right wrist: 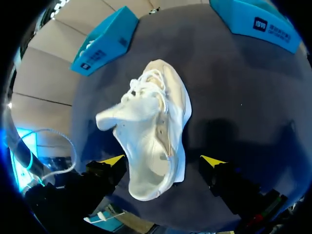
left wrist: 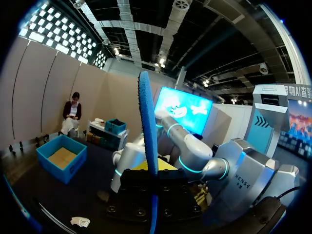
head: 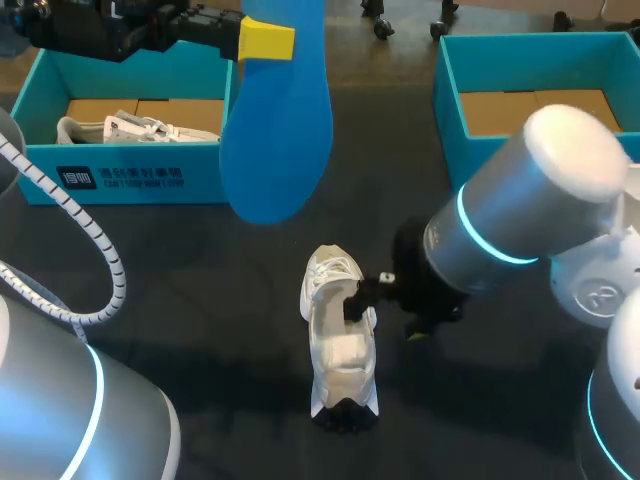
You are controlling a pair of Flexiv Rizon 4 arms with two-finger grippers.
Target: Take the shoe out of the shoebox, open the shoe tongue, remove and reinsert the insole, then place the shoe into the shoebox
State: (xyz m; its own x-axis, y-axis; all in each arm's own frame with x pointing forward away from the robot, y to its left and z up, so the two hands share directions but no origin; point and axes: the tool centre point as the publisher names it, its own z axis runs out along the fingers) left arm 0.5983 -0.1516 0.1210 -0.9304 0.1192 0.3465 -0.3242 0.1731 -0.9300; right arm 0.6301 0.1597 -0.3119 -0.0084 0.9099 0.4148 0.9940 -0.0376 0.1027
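Mid-table, the shoe [head: 338, 345] lies toe away from me, insole [head: 280, 130] pinched aloft.

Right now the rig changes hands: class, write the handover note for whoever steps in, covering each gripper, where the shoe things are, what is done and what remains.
Left gripper: shut on the blue insole, held in the air above the table.
Right gripper: open, fingers either side of the heel end of the white shoe, which stands on its sole on the table, tongue pulled open.
Left shoebox holds a second white shoe; right shoebox shows its cardboard floor.
Done: shoe out, tongue open, insole out.
Left: reinsert the insole, put the shoe in a shoebox.
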